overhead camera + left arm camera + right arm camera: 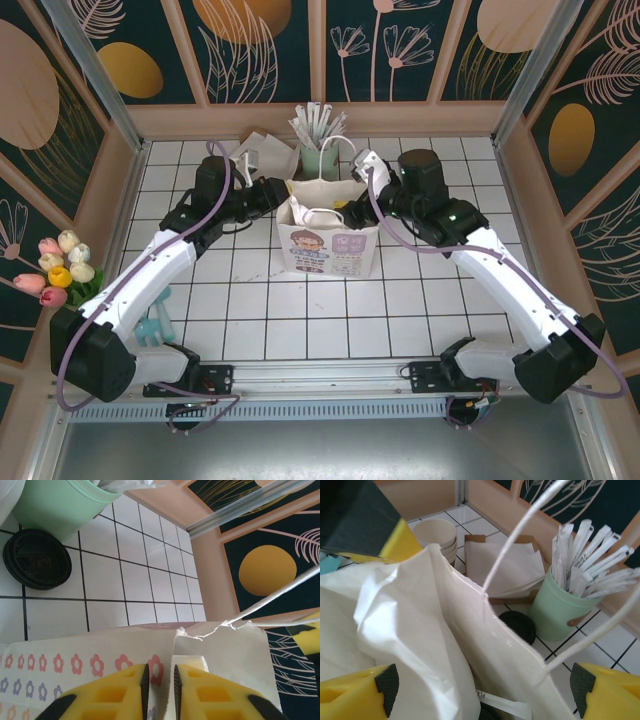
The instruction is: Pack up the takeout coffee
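Observation:
A white paper bag [328,240] with a printed front stands open at mid-table. My left gripper [283,196] is at its left rim; in the left wrist view its yellow fingers [120,690] stand a narrow gap apart, the flower-printed bag wall [75,655] loose between the pads. My right gripper [485,687] hangs wide open over the bag's mouth, its pads astride the back wall and string handle [520,535]. A round black lid [518,626] lies on the tiles behind the bag. Deep in the bag, a dark shape [490,714] lies under a white wrapped stick. The green-sided cup is hidden.
A mint green holder of white sticks [560,605] stands just behind the bag. Left of it are a stack of cream cups [437,537] and a brown holder of white napkins [502,570]. Tulips [60,268] and a teal object [155,325] sit at the left wall.

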### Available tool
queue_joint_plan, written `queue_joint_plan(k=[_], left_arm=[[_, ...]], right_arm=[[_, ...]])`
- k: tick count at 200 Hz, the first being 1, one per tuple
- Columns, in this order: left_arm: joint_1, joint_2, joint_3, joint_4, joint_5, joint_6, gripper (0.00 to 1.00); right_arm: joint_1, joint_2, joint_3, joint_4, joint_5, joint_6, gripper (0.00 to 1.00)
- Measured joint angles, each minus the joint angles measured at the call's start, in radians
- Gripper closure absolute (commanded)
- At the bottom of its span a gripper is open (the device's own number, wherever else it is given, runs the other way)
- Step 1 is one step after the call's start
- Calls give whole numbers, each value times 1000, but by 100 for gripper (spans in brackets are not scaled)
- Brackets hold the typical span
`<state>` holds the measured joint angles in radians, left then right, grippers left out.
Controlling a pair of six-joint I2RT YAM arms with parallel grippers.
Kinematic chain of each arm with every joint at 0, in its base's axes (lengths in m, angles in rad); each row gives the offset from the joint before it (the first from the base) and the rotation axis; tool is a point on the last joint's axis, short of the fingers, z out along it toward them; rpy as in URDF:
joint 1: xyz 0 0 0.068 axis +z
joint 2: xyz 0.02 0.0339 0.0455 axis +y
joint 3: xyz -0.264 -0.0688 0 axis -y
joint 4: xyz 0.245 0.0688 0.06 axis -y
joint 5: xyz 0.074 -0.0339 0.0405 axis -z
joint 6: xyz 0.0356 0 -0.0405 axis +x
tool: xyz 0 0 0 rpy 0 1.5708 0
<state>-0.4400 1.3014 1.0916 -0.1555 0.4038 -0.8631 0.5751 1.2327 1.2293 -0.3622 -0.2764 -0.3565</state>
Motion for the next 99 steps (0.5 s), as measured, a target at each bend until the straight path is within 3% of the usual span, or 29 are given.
queue_joint_plan(k=[29,62,99], left_arm=[[-1,-45,0,-31,-85,49,39],[6,-170,-2,-66,-309,145,3],[64,-301,-138,2,-645,258,2]], right_arm=[[-17,-78,-84,127,81,73,1],[-99,-263,-277,328,299,153,1],[-266,-336,-465,457,542,296,1]])
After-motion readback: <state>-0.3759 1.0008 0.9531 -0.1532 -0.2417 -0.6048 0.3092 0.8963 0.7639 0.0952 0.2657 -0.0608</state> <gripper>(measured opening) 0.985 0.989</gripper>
